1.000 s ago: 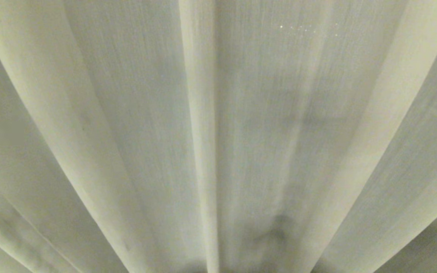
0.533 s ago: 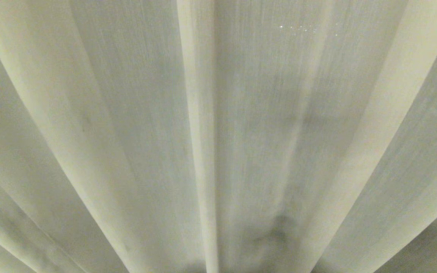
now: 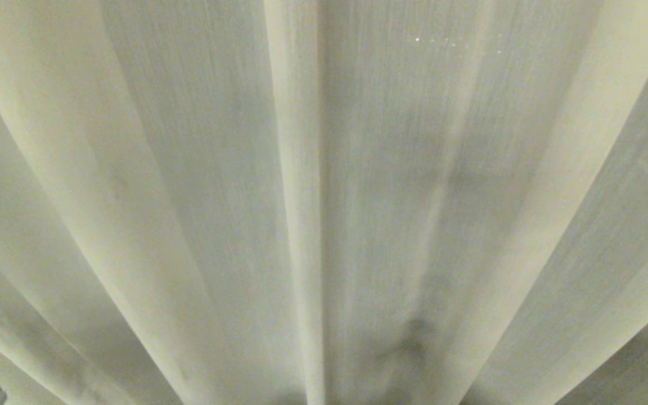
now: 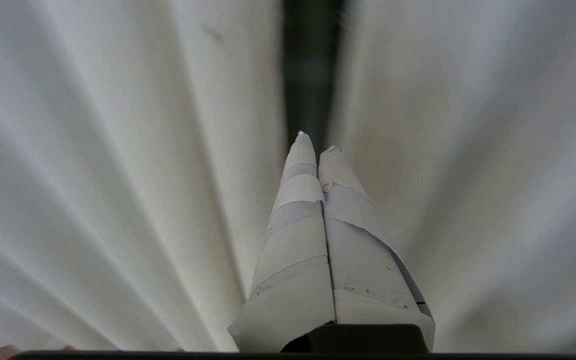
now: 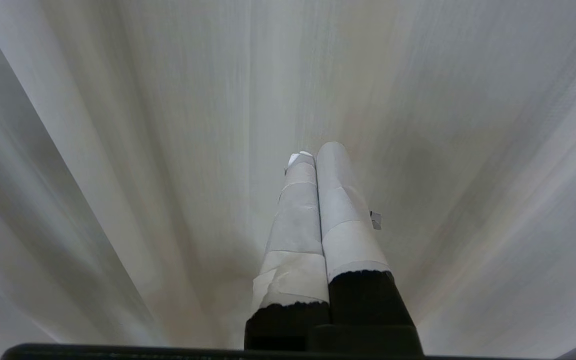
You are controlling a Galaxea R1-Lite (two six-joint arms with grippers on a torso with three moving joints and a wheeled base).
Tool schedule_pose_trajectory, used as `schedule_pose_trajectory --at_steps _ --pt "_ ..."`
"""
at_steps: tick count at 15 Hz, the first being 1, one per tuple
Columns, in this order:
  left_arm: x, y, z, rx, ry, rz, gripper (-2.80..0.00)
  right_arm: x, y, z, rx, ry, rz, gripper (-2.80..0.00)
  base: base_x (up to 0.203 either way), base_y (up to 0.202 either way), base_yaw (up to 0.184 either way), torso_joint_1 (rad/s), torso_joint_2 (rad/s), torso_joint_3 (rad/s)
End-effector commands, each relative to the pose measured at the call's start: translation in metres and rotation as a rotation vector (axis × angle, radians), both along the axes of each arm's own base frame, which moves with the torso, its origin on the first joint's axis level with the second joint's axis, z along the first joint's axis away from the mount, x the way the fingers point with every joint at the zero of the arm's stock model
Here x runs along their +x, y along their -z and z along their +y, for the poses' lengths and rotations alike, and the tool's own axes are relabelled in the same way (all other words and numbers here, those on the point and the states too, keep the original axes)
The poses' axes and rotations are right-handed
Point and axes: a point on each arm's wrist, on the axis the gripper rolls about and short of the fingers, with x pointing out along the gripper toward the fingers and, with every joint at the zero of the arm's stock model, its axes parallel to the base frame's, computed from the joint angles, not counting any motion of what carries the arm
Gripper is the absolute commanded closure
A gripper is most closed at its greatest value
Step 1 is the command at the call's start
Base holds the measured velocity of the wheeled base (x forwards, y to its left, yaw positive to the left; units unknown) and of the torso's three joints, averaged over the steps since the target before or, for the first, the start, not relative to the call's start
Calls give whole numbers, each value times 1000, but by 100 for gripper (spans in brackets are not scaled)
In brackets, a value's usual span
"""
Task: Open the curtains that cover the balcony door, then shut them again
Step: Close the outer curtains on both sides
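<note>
Currently I see the curtains (image 3: 200,169) filling the whole head view, drawn shut, long pleats fanning out with one hemmed edge running down the centre. The balcony door does not show in that view. In the left wrist view a narrow dark gap (image 4: 312,65) opens between the two panels; I judge it to be the door or its frame behind, but I cannot confirm which.

Left tool (image 4: 316,142): tape-wrapped fingers pressed together, holding nothing, pointed at that gap with the tips just short of it. I cannot tell whether they touch the cloth. A small grey tip at the near left corner of the head view is probably this arm.

Right tool (image 5: 315,152): fingers pressed together, holding nothing, aimed at a plain stretch of curtain, apparently idle.

My judgement is that opening has barely begun.

Risks from here:
- Shut fingers can only push, so the fabric may slide off the tips and fall back across the gap.
- Pushing too far through could strike the glass behind, since I have little sight past the cloth.
- Loose tape ends on the fingers could snag the weave.
- Dragging one pleat may bunch the cloth instead of moving the panel along.

Containers: none in view.
</note>
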Motion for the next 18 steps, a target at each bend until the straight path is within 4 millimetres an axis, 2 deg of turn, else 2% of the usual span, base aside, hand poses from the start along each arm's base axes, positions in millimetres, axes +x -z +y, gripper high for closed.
schedule_pose_trajectory --at_steps 1,4,7,14,18 --pt "-2 4 -4 -17 144 20 0 0 0 0 -1 -1 0 0 0 0 0 0 0 0" --pt "4 4 -4 -16 115 76 0 0 0 0 -1 -1 0 0 0 0 0 0 0 0" --pt "15 0 -1 3 3 143 0 0 0 0 0 -1 0 0 0 0 0 0 0 0" --pt "10 5 -2 31 1 150 0 0 0 0 -1 -1 0 0 0 0 0 0 0 0" --pt "-2 13 -4 58 18 135 0 0 0 0 -1 -1 0 0 0 0 0 0 0 0"
